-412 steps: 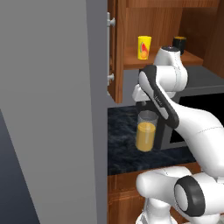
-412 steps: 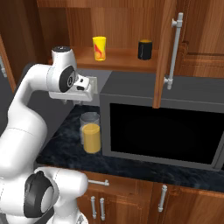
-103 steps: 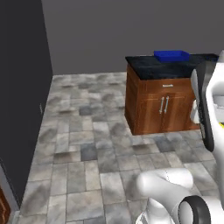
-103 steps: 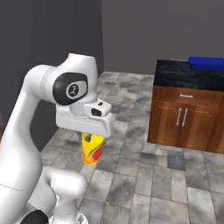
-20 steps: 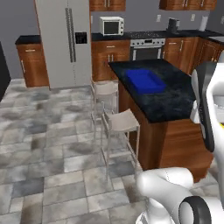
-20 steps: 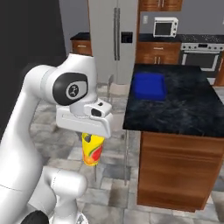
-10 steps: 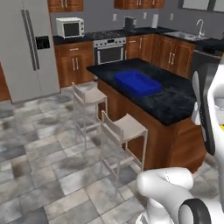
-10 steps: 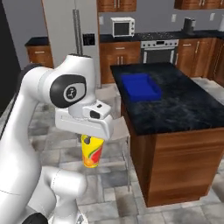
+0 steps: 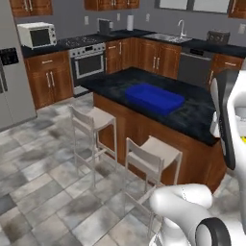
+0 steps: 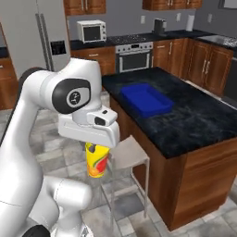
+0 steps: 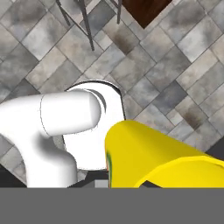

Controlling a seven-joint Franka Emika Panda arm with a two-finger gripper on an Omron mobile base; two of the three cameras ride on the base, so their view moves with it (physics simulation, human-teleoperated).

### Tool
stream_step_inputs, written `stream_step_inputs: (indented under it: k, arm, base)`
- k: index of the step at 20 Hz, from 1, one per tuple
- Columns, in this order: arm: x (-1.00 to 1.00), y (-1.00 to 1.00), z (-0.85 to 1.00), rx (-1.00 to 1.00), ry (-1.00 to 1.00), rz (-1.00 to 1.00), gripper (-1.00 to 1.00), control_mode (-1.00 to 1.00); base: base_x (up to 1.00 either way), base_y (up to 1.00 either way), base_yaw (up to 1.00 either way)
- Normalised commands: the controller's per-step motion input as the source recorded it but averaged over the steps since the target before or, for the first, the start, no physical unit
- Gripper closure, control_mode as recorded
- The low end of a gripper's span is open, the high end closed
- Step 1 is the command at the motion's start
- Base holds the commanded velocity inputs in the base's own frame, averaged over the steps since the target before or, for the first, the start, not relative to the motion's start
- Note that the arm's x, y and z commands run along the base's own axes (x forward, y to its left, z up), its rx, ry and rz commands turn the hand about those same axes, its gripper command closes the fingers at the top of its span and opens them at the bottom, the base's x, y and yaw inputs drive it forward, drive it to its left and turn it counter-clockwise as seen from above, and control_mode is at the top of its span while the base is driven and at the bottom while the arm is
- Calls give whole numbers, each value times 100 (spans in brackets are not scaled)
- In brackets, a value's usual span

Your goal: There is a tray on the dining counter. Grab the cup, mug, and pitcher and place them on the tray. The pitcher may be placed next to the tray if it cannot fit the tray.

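Note:
My gripper [image 10: 96, 148] hangs below the white hand, shut on the top of the yellow cup [image 10: 97, 160], which shows its red-orange mark. In the hand view the cup [image 11: 153, 157] juts out over the tiled floor. A yellow sliver of the cup [image 9: 241, 137] peeks past the arm at the right edge of the left base view. The blue tray [image 10: 146, 99] lies with nothing in it on the black-topped dining counter [image 10: 190, 121], ahead and to the right of the cup. Seen from the left, the tray [image 9: 154, 98] sits mid-island. The mug and pitcher are out of view.
Two white stools [image 9: 95, 120] [image 9: 153, 153] stand along the island's near side; one stool [image 10: 131, 156] is right beside the held cup. Behind the island run wall counters with an oven [image 9: 89, 66], a microwave [image 9: 36, 34], a sink [image 9: 168, 37] and a fridge [image 10: 42, 39].
The whole picture has swung as the base drove: the island and tray now sit closer and more to the right. The cup stays held in the gripper, in the same pose.

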Motion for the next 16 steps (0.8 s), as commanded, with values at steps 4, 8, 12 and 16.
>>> stream_step_inputs:
  k: [4,8,12,16]
  arm:
    - [0,0,0,0,0,0,100,100]
    - [0,0,0,0,0,0,100,100]
    - [0,0,0,0,0,0,100,100]
    - [0,0,0,0,0,0,100,100]
  base:
    - [59,87,-44]
    - [58,83,-43]
    - [49,80,-44]
    - [38,81,-44]
